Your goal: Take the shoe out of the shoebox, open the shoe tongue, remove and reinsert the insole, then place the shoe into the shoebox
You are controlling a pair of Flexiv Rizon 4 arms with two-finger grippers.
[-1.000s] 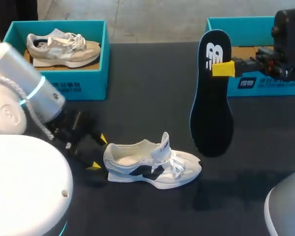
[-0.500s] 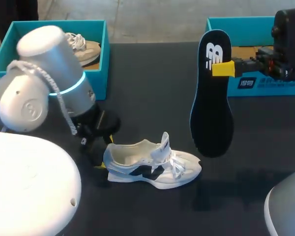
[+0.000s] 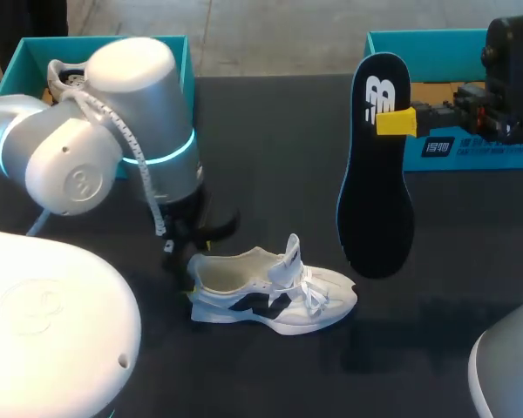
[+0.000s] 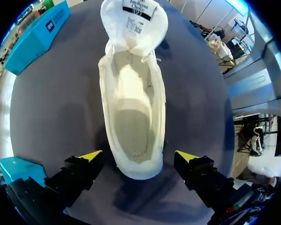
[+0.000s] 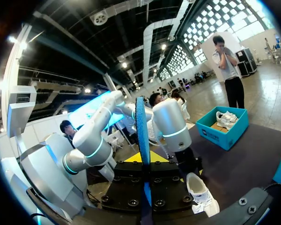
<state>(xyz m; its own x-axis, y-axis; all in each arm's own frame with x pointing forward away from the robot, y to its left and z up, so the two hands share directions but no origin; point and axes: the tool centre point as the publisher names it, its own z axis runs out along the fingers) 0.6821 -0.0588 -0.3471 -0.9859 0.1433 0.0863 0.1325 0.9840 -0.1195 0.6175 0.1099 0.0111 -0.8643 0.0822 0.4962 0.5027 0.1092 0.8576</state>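
**Head view.** On the black table (image 3: 270,139) a white shoe (image 3: 270,292) with a dark side mark lies upright, its toe toward the robot's right and its tongue (image 3: 292,252) standing up. The left arm (image 3: 113,131) comes in over the table and ends just behind the shoe's heel. Its claw is mostly hidden under the wrist there. The right gripper (image 3: 395,122) is clamped on a dark insole (image 3: 375,174), which hangs upright in the air above the table, well clear of the shoe. Behind it stands the right shoebox (image 3: 471,148), teal and open. The left shoebox (image 3: 181,96), also teal, holds a second shoe (image 3: 65,74), largely covered by the arm.

**Left wrist view.** The left gripper (image 4: 138,155) is spread wide. Its two yellow fingertips (image 4: 91,154) flank the heel of the shoe (image 4: 133,93), one on each side, with a gap at each. It holds nothing. The shoe extends ahead of the fingers. Its bare inner sole is exposed and its tongue (image 4: 135,18) is folded forward at the far end.

**Right wrist view.** The right gripper (image 5: 144,161) is closed on the insole (image 5: 141,131), which is seen edge-on as a thin blue strip rising from between the fingers. Beyond it the left arm (image 5: 171,124) stands over the shoe (image 5: 201,190) on the table. Farther off is the left shoebox (image 5: 225,133) with its second shoe (image 5: 227,117).
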